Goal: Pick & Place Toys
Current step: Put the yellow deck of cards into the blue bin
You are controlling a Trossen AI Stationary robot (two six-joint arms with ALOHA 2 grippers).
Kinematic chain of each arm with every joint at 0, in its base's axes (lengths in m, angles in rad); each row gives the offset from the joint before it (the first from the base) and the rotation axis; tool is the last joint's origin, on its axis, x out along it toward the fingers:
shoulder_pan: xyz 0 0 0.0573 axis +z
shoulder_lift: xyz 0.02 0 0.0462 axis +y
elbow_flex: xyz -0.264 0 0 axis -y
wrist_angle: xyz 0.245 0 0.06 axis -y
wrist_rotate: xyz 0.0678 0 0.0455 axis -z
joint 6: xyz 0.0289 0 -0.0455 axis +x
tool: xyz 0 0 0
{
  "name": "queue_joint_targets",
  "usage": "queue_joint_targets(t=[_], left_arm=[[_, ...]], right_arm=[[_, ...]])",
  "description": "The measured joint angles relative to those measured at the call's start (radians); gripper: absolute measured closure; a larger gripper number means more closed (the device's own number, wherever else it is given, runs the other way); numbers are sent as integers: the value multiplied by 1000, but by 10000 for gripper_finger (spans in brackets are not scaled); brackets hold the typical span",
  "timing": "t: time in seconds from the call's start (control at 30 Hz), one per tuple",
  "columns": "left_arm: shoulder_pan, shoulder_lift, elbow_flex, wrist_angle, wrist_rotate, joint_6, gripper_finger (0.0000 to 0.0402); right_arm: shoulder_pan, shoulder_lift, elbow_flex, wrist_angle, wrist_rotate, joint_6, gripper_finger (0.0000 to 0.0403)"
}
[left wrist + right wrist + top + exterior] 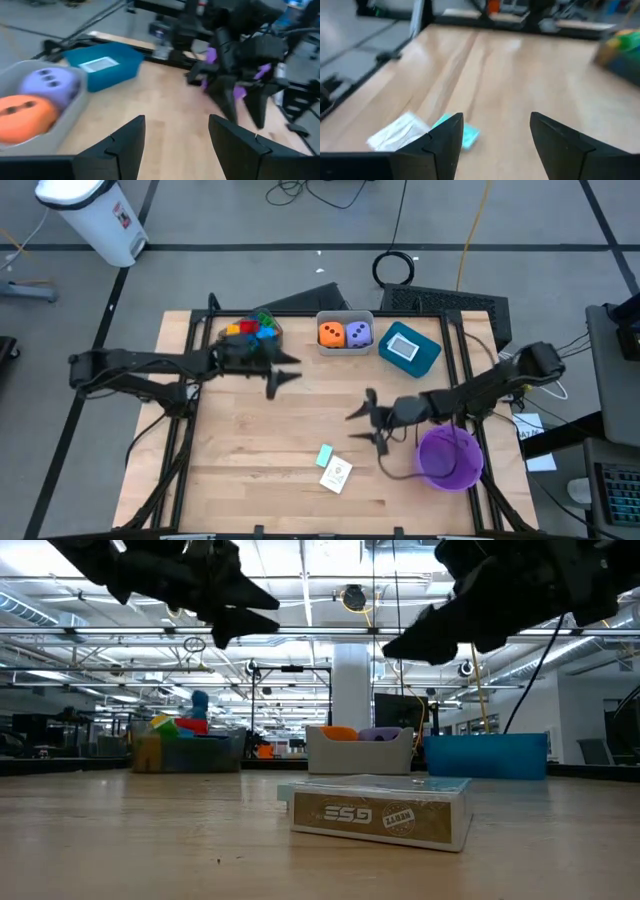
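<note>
Overhead, two dice (345, 334), perhaps two cards (333, 471), three bins (345, 343).

The left gripper (175, 150) has its two dark fingers (125, 145) spread apart with bare tabletop (165, 100) between them, nothing held. At about ten o'clock from them, a grey bin (60, 125) holds an orange die (22, 117) and a purple die (50, 85), touching each other. Beyond it stands a teal bin (117, 62) with a white-blue card (97, 63) inside. At about one o'clock, the other arm's gripper (245, 100) hangs over the tabletop, something purple behind it.
</note>
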Motion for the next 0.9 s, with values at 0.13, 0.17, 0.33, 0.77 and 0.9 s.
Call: queue_joint_targets(t=[0.13,0.17,0.33,0.77,0.9], left_arm=[[-85,89,0,114,-4,23,176],[-101,109,0,143,-4,27,176],[-152,166,0,228,-4,29,176],[-168,184,0,227,-23,29,176],[-167,184,0,227,-32,29,176]], right_arm=[[41,135,111,-82,-1,-76,181],[46,165,142,-117,-2,-94,181],[68,240,267,-330,-104,-157,181],[136,371,314,-317,-208,-133,181],[124,388,315,-325,-187,-106,181]])
